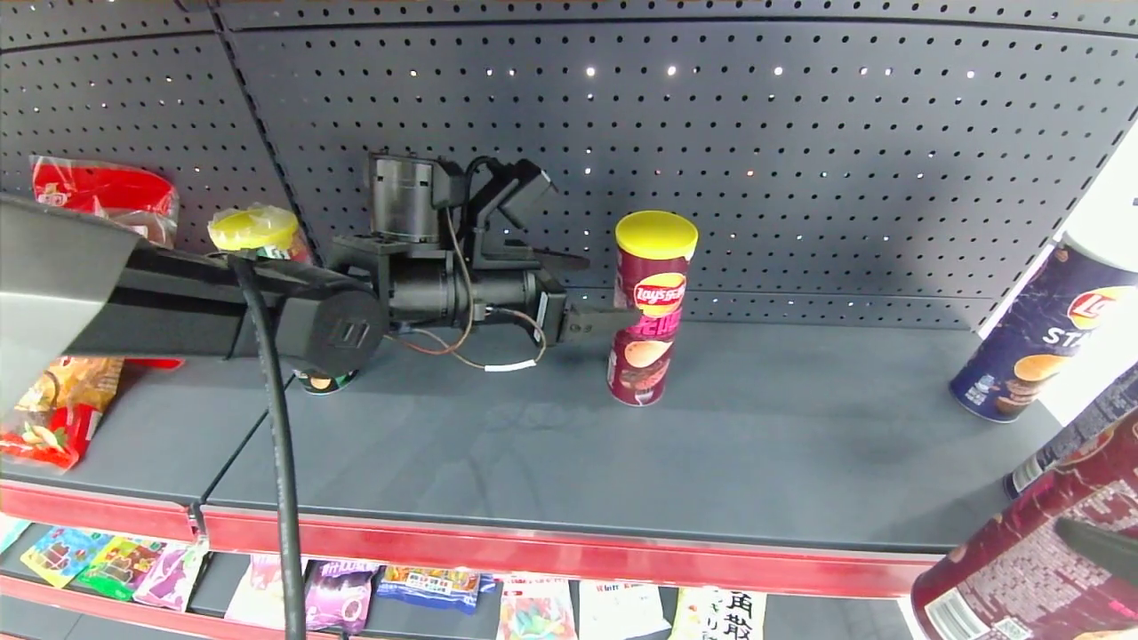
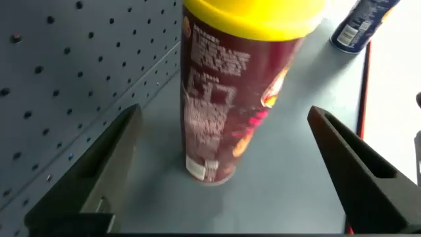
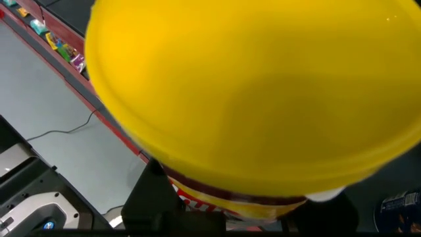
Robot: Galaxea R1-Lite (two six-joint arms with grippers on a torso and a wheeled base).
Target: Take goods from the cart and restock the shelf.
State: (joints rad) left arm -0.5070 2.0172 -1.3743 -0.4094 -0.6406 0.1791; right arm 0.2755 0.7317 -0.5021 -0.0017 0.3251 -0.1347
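A maroon chips can [image 1: 652, 307] with a yellow lid stands upright mid-shelf near the pegboard. My left gripper [image 1: 603, 293] is level with its middle, coming from the left. In the left wrist view the left gripper [image 2: 223, 115] is wide open, the can [image 2: 230, 99] centred between its fingers [image 2: 108, 158], untouched. At the lower right a second maroon can [image 1: 1022, 569] hangs in front of the shelf edge. My right gripper [image 3: 243, 214] is shut on it; its yellow lid [image 3: 256, 92] covers most of the right wrist view.
A blue chips can [image 1: 1036, 342] stands at the shelf's right end, with another dark can [image 1: 1067, 444] below it. A yellow-lidded can [image 1: 255, 229] stands behind my left arm. Snack bags [image 1: 98, 196] lie at the left. The red-edged shelf [image 1: 551, 547] has bare room in front.
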